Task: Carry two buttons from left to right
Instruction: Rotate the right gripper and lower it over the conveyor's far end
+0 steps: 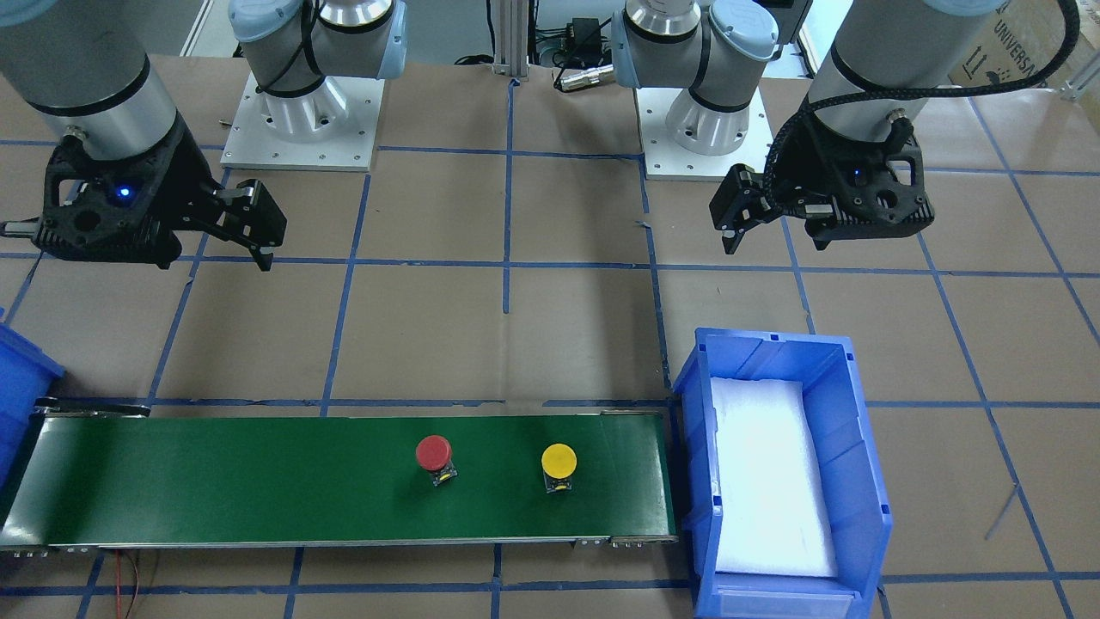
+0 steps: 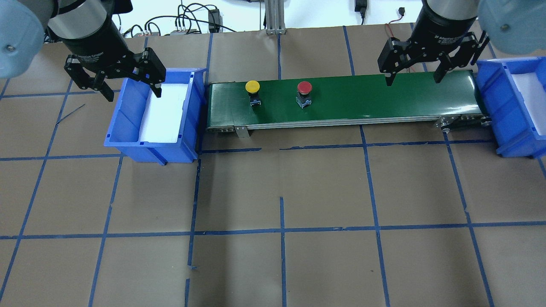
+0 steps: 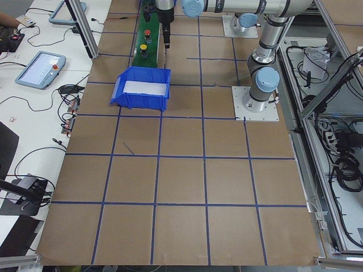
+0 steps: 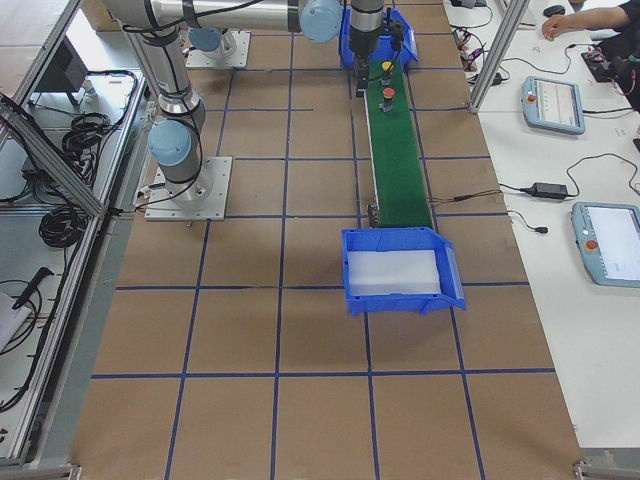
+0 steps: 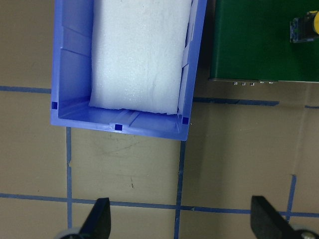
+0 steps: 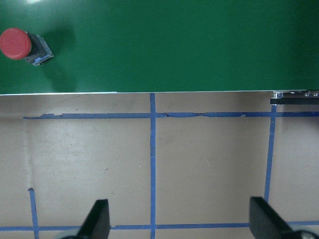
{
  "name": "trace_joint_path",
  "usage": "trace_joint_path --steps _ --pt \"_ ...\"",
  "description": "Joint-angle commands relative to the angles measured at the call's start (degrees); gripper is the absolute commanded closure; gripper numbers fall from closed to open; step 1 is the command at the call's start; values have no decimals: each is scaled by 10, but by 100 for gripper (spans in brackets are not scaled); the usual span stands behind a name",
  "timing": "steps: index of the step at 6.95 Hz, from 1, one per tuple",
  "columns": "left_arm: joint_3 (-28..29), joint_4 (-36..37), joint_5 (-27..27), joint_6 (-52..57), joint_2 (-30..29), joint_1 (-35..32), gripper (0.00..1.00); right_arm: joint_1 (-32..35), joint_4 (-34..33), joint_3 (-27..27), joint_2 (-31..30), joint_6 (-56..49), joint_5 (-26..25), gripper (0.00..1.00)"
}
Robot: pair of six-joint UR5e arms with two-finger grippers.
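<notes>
The yellow button [image 2: 252, 87] and the red button [image 2: 304, 88] stand upright on the green conveyor belt [image 2: 384, 98], yellow nearer its left end. Both also show in the front view, yellow [image 1: 559, 461] and red [image 1: 433, 453]. My left gripper [image 2: 133, 91] is open and empty above the left blue bin [image 2: 128, 145]. Its wrist view shows the open gripper [image 5: 182, 219], the bin's rim [image 5: 119, 127] and the yellow button's edge [image 5: 311, 25]. My right gripper [image 2: 413, 80] is open and empty over the table beside the belt's right part. Its wrist view shows the red button [image 6: 17, 44] far left.
The left bin holds a white foam pad [image 2: 164, 113]. A second blue bin [image 2: 503, 102] stands at the belt's right end. The table is brown paper with a blue tape grid [image 2: 281, 230]. The arm bases [image 1: 301, 112] stand behind the belt.
</notes>
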Motion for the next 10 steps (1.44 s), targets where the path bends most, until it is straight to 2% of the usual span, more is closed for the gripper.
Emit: trace_joint_path --steps 1,2,4,8,10 --pt "0 3 2 4 -3 -2 0 -46 12 -34 23 -138 -16 0" --pt "0 3 1 4 -2 -2 0 -80 9 -39 32 -228 -8 0" --pt "-4 6 -1 19 -3 -2 0 -87 -27 -41 68 -416 -8 2" --pt "-6 7 0 20 -1 -4 0 -97 -95 10 99 -540 8 0" --pt "-7 7 0 20 -1 -3 0 -108 -94 23 99 -594 13 0"
